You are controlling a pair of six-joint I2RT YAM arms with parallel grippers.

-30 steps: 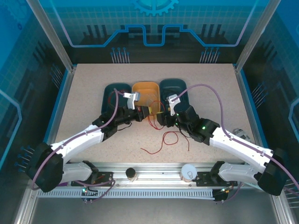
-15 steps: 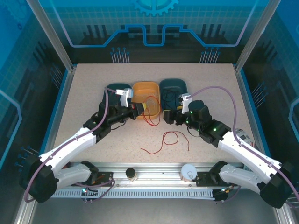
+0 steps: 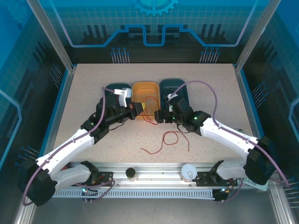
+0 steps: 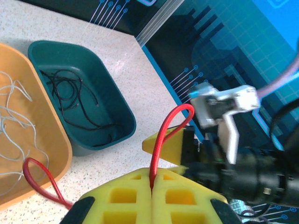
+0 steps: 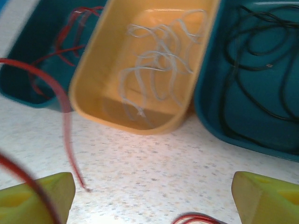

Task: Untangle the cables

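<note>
Overhead, I see both arms reaching toward three trays lined up on the desk point(image 3: 93, 84). My left end effector point(image 4: 152, 186) is fully closed, its yellow fingers point(image 4: 126, 196) pressed together on a red cable point(image 4: 159, 144) that arches up out of the seam and also trails back to its left past the rim of the orange tray point(image 4: 56, 140). My right end effector point(image 5: 152, 198) is spread wide, with one fingertip point(image 5: 39, 193) at each lower corner of its wrist view and nothing pinched between them; a blurred red strand crosses in front of its left finger. Straight ahead of that end effector sits the orange tray holding the whitish cables point(image 5: 156, 65). Ahead and to its right, the teal tray point(image 5: 210, 102) holds the black cables point(image 5: 252, 60); ahead and to its left, another teal tray point(image 5: 28, 79) holds red cables point(image 5: 70, 28). More loose red cable point(image 3: 164, 138) lies curled on the desk just behind the right end effector, toward the arm bases.
</note>
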